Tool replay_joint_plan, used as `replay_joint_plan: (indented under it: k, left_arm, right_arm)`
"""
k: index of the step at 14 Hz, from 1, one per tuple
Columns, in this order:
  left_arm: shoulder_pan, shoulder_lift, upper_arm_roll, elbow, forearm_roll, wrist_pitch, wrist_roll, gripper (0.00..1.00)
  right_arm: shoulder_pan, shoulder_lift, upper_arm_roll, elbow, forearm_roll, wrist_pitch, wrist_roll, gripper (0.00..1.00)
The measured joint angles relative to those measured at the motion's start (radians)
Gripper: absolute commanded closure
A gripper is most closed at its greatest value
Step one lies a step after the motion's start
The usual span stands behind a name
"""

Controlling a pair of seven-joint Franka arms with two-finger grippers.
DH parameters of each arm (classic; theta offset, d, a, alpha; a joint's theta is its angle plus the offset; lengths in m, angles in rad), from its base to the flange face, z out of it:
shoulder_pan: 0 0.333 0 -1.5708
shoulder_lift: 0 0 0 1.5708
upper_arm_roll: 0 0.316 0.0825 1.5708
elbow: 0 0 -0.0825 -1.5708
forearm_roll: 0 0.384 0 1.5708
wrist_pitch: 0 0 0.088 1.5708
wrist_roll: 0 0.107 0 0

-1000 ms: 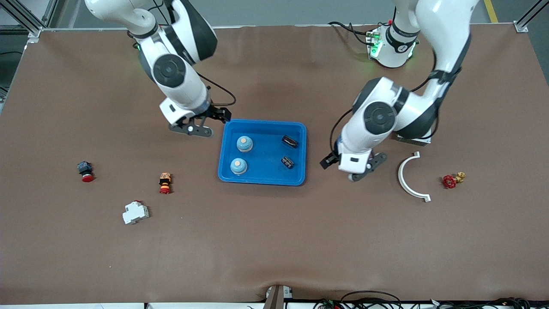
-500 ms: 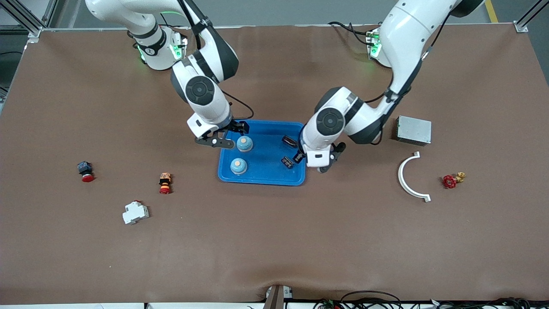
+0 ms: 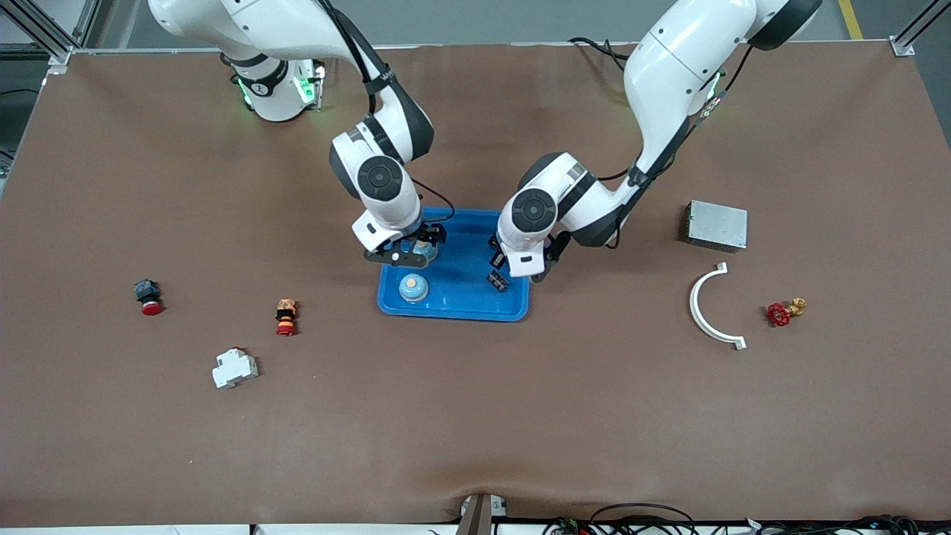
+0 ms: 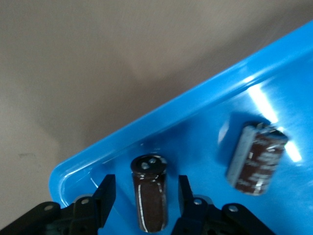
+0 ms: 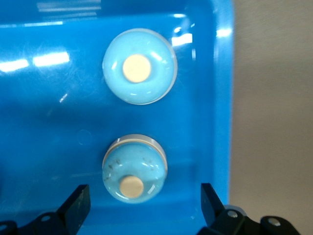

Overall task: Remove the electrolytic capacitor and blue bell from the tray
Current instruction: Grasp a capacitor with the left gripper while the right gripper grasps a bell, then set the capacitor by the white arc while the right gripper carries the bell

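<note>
A: What do we have, biggest thing first?

B: We see the brown counter (image 3: 475, 416), and near its middle the blue tray (image 3: 453, 308), which we take as our landmark. Both arms reach down into it.

A: And the end effectors?

B: The right end effector (image 3: 413, 251) is over the tray's end toward the right arm, its fingers (image 5: 77, 203) spread wide on either side of one bell (image 5: 135, 168), not touching it. The left end effector (image 3: 510, 261) is over the tray's other end, its fingers (image 4: 106, 192) parted with one capacitor (image 4: 150, 192) standing between them; we see a gap on each side, so it is not gripped.

A: Where do the task's things lie?

B: All in the tray. The second bell (image 3: 413, 288) sits nearer the front camera than the first, and the second capacitor (image 3: 498, 281) likewise lies nearer the camera than the framed one.

A: Outside the tray?

B: Toward the left arm's end we see a grey metal box (image 3: 716, 225), a white curved piece (image 3: 739, 342) and a red valve (image 3: 780, 313). Toward the right arm's end: a white breaker (image 3: 234, 368), an orange push-button (image 3: 285, 316) and a red push-button (image 3: 148, 296).
</note>
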Motion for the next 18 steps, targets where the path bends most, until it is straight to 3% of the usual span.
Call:
replay_joint_plan:
  k: [1,4,9,10,14,18]
  left_arm:
    - [-0.006,0.004,0.0,-0.005,0.0,0.0,-0.001,1.0]
    - [-0.006,0.0,0.002,-0.009,0.0,0.002,-0.002,1.0]
    - [0.075,-0.119,0.009,0.008,0.019,-0.041,-0.001,1.0]
    - [0.101,-0.16,0.009,0.008,0.041,-0.058,0.0,1.0]
    - [0.22,-0.259,0.014,-0.02,0.126,-0.103,0.05,1.0]
    - [0.429,-0.31,0.017,-0.143,0.192,-0.107,0.313,1.0]
  right_arm:
    - [0.008,0.018,0.0,0.0,0.002,0.018,0.0,0.0]
    - [0.022,0.049,0.0,0.002,0.005,0.046,0.0,0.0]
    - [0.025,0.066,-0.001,0.006,0.005,0.07,0.0,0.74]
    - [0.025,0.067,-0.001,0.01,0.005,0.069,0.0,0.81]
    - [0.026,0.072,-0.001,0.019,0.005,0.065,-0.001,0.87]
    - [0.033,0.023,-0.001,0.05,-0.001,-0.057,-0.004,0.9]
